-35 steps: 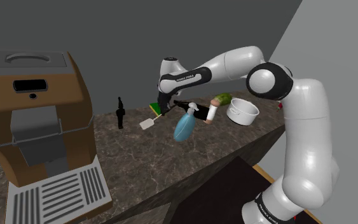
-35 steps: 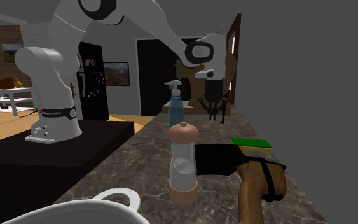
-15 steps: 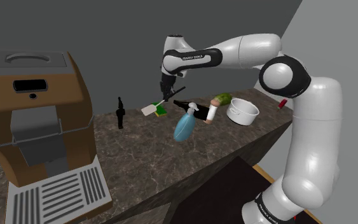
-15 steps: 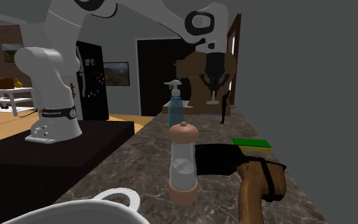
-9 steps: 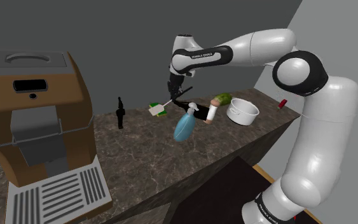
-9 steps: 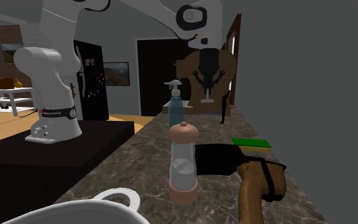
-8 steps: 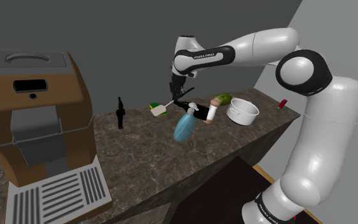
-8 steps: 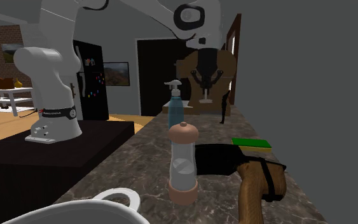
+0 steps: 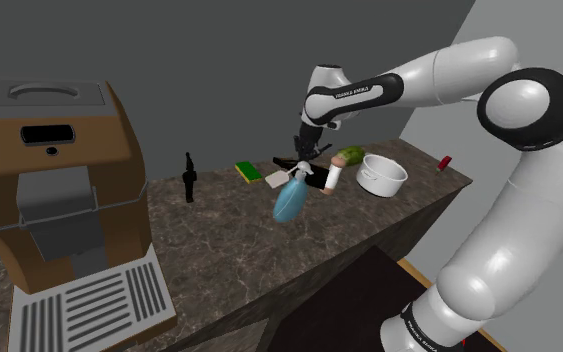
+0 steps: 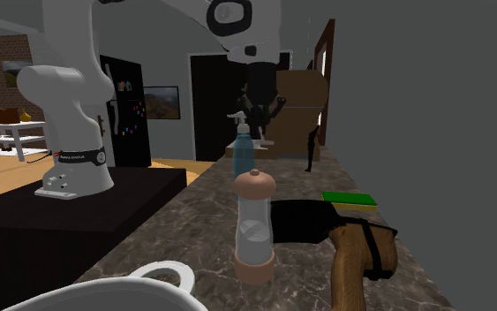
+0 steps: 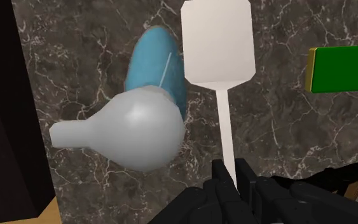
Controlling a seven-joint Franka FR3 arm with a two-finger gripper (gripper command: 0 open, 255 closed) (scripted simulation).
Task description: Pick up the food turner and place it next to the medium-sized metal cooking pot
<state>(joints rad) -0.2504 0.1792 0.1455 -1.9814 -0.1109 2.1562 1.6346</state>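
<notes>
Arm reaches over the dark stone counter; gripper points down, fingers clasping the white food turner by its handle, above the blue spray bottle.

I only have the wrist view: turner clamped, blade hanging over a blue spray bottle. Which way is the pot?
Observer: In the shoulder view the white pot sits on the counter, to the right of the spray bottle.
Operator: Anything standing between them?
Observer: Yes. A grinder stands upright between the spray bottle and the pot, closer to the pot.
Operator: How high am I?
Observer: In the shoulder view the gripper, holding the turner, hangs above the spray bottle's head.
</notes>
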